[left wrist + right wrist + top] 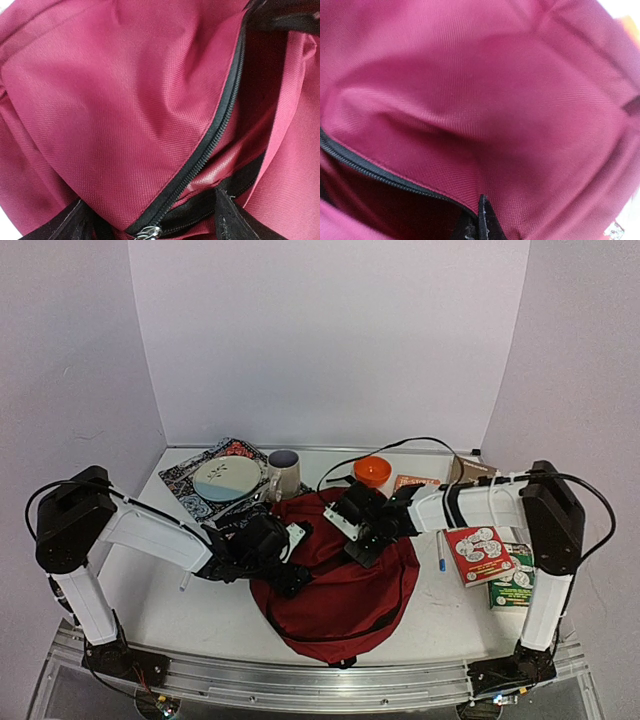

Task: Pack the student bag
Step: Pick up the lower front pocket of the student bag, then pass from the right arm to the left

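Student bag (pixel 335 590), dark red fabric, lies flat in the middle of the table (pixel 450 625) between the two arms, with its main zip (pixel 210 135) open. It is the largest item in view.

The left gripper (pixel 290 575) rests on the bag's left side. Its jaws stand wide apart, one on either side of the zip edge, clamping nothing that can be seen. The right gripper (pixel 365 545) sits on the upper right of the bag. Its jaws are pressed together and seem to pinch the fabric lip beside the zip.

The bag looks soft and limp, sagging in folds, so it will likely collapse rather than hold its mouth open. It appears light and nearly empty. The woven cloth looks grippy, not slippery, and not fragile. The best hold is probably the stiffer seam along the zip, one gripper on each side, pulling the opening apart. The thin panels elsewhere would only bunch up.

Counted:
- One student bag and two grippers.
- One mug (pixel 284 473).
- One pale plate (pixel 228 478) on one patterned mat (pixel 185 482).
- One orange bowl (pixel 372 472).
- Two pens.
- One red printed box (pixel 478 555), touching one green printed box (pixel 517 587).
- One orange card (pixel 415 483).
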